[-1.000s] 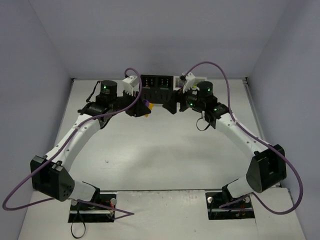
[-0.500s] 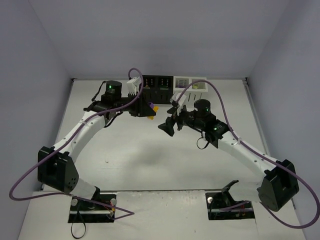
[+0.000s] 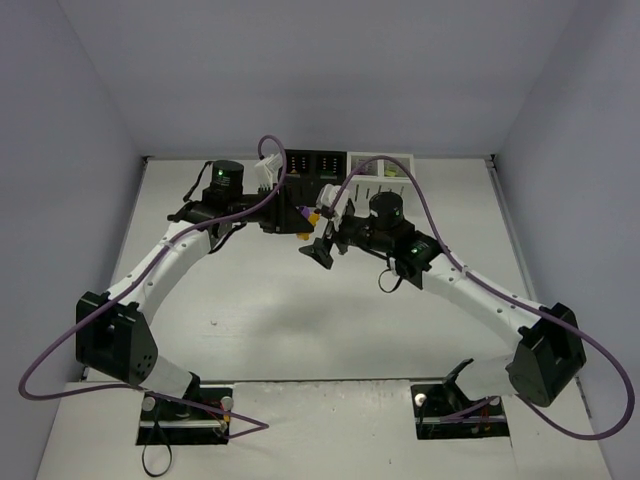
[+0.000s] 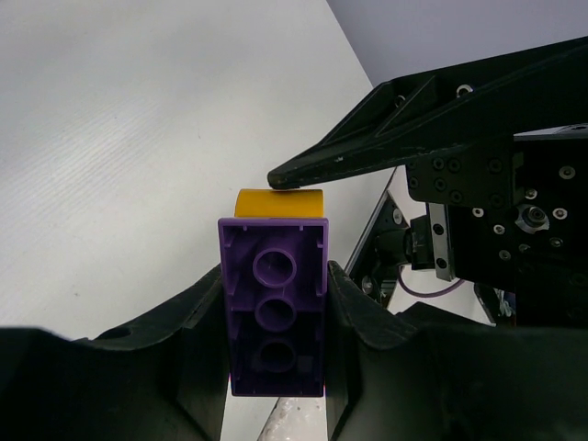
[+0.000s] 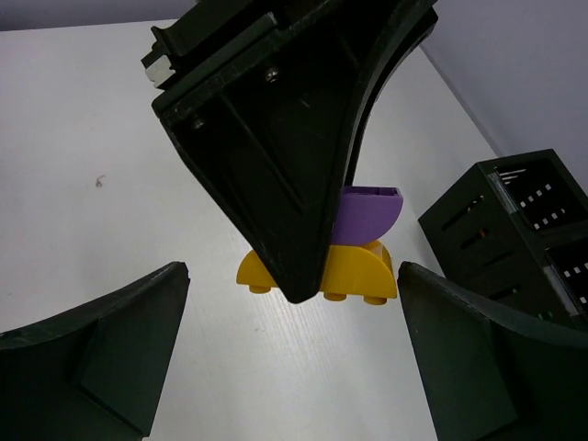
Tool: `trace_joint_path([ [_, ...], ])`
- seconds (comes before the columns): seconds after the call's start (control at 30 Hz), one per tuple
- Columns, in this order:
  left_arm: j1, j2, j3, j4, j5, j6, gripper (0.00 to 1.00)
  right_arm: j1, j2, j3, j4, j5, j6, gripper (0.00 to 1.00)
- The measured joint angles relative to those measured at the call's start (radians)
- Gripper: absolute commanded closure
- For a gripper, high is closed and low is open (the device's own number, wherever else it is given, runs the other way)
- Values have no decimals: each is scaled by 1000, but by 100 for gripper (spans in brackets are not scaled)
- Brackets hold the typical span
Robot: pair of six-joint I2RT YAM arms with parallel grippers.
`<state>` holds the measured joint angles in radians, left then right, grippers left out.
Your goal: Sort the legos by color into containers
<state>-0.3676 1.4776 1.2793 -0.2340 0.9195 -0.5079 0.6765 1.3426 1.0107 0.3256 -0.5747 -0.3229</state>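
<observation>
The left tool (image 4: 274,272) pinches a purple lego (image 5: 367,213) by its long sides, above the counter (image 3: 300,310) toward 12 o'clock. A yellow lego (image 5: 354,271) is joined to the purple one's outer end. At its 3 o'clock the right tool (image 5: 292,276) is spread wide, one finger on either side of the yellow piece. The containers (image 3: 312,165) sit in a row at the far edge, at 12 o'clock of both tools.

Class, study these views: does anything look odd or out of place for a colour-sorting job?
Yes. The purple brick gripped in the left tool has a yellow brick stuck to its end. Two colours joined cannot be sorted as they are. The open right tool sits either side of the yellow one.
</observation>
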Motion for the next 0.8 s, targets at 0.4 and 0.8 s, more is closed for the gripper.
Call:
trace_joint_path([
  [0.4,0,0,0,0,8,-2,98,19,65,33,2,44,-48,25],
  [0.8,0,0,2,6,10,-10,84,19,65,33,29,78,-57,84],
])
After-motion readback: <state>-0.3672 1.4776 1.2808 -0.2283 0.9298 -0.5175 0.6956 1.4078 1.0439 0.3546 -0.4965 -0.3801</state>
